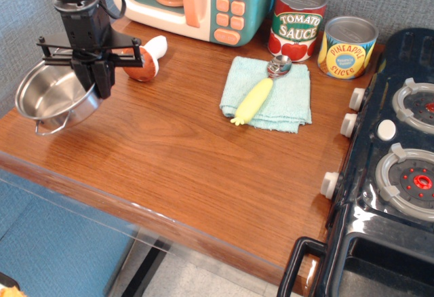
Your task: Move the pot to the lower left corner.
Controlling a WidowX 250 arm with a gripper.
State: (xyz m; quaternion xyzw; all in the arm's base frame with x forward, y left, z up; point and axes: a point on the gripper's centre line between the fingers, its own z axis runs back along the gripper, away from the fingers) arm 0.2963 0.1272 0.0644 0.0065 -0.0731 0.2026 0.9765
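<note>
Pot [51, 97]: shallow round steel, two thin wire loop handles. Location: left of and slightly below the gripper [95, 73], raised and tilted over the table's left edge, at or near the lower left corner [30, 144]. Handling, as judged: light, rigid, polished and slippery; thin wall gives little purchase, so a rim pinch can let it swing or slide. Best hold is the rim midway between the handles; the loops look too thin to clamp firmly.

Gripper: black, pointing down, jaws clenched on the pot's right rim.

Mushroom [144, 57]: toy, just right of the gripper, partly hidden behind it.

Microwave [203, 2]: toy, behind and right of the gripper.

Cloth [285, 104] with scoop [261, 92]: well right.

Cans [298, 22]: two, far right, at the back.

Stove [400, 168]: black, farthest right.
</note>
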